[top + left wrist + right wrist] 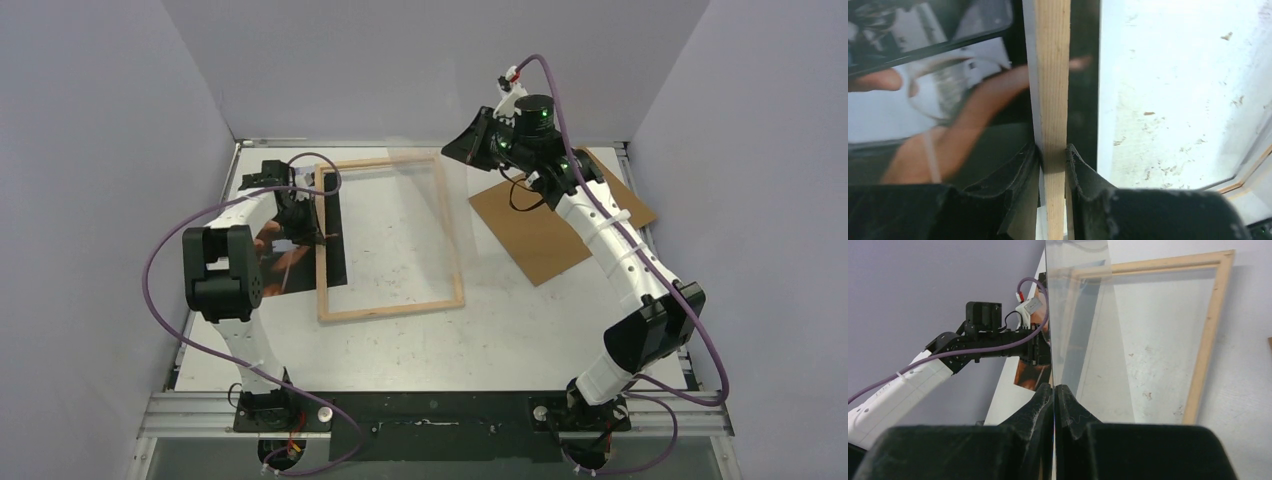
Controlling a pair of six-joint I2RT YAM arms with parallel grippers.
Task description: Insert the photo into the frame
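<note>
The frame (390,308) lies wood side up in the middle of the table. Its left rail (1053,75) rests over the photo (335,262), a dark print with orange skin tones (948,100) that spreads left of the rail. My left gripper (318,238) is shut on that left rail, one finger on each side (1052,150). My right gripper (462,148) is shut on the edge of a clear pane (1083,315), held raised and tilted above the frame's far right part (1054,387). The frame's right rail (1210,340) shows beyond the pane.
A brown backing board (545,235) lies flat at the right, under my right arm. Grey walls close in the table on the left, back and right. The white table top (1173,100) shows inside the frame opening.
</note>
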